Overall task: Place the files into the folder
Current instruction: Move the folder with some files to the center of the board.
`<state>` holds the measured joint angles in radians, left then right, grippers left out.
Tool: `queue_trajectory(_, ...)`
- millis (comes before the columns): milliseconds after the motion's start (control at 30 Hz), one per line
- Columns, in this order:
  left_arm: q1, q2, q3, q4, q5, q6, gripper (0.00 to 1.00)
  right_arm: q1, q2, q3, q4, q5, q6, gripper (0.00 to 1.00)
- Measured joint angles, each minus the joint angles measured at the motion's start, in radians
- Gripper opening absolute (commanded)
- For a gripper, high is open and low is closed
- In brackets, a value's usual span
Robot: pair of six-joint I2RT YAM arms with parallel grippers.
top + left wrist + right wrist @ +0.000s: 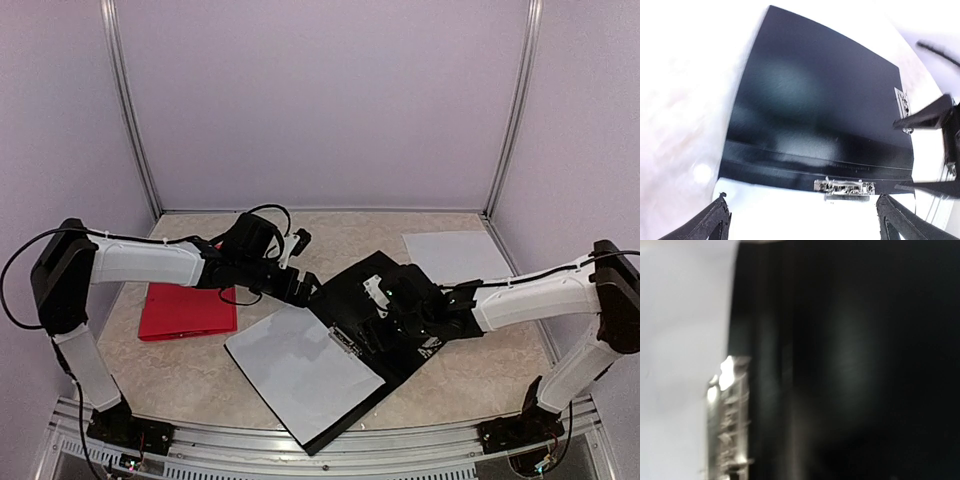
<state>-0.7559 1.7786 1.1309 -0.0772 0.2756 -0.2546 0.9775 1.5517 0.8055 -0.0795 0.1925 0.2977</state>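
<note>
Top view: the black folder [352,283] lies open at mid-bench [200,375], with one white sheet [300,365] on its near-left half, its edge at the metal clip [345,342]. A second sheet [455,255] lies at the far right, outside the folder. A red folder [187,312] lies to the left. The left pincer [303,288] hovers at the folder's far-left edge; the right pincer [375,305] hovers over the right cover. Risk: whether the clip grips the sheet cannot be confirmed, so closing the cover may slide or crease it. A low pass may also snag the clip. Left wrist view: the left pincer [801,212] stands wide apart, holding nothing, above the sheet [770,210] and clip [845,186]. Two dark prongs at the right edge appear to be the right pincer's fingers [925,115], apart. Glare washes out the sheet. Right wrist view: heavily blurred, showing only folder [850,365], clip [727,415] and sheet [680,340], with no fingers in frame.
</note>
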Motion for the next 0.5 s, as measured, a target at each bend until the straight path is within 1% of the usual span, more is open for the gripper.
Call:
queue_trajectory(133, 0.000, -0.106, -0.091, -0.028, -0.041, -0.071, 0.99, -0.033, -0.082, 0.015, -0.070, 0.081, 0.077, 0.80)
queue_trajectory(233, 0.000, -0.168, -0.159, -0.056, -0.052, -0.121, 0.99, -0.069, -0.121, 0.012, -0.128, 0.127, 0.139, 0.81)
queue_trajectory(333, 0.000, -0.209, -0.191, -0.102, -0.058, -0.156, 0.99, -0.109, -0.142, -0.006, -0.187, 0.161, 0.199, 0.81)
queue_trajectory(500, 0.000, -0.261, -0.195, -0.160, -0.043, -0.191, 0.98, -0.172, -0.166, -0.060, -0.286, 0.171, 0.279, 0.73)
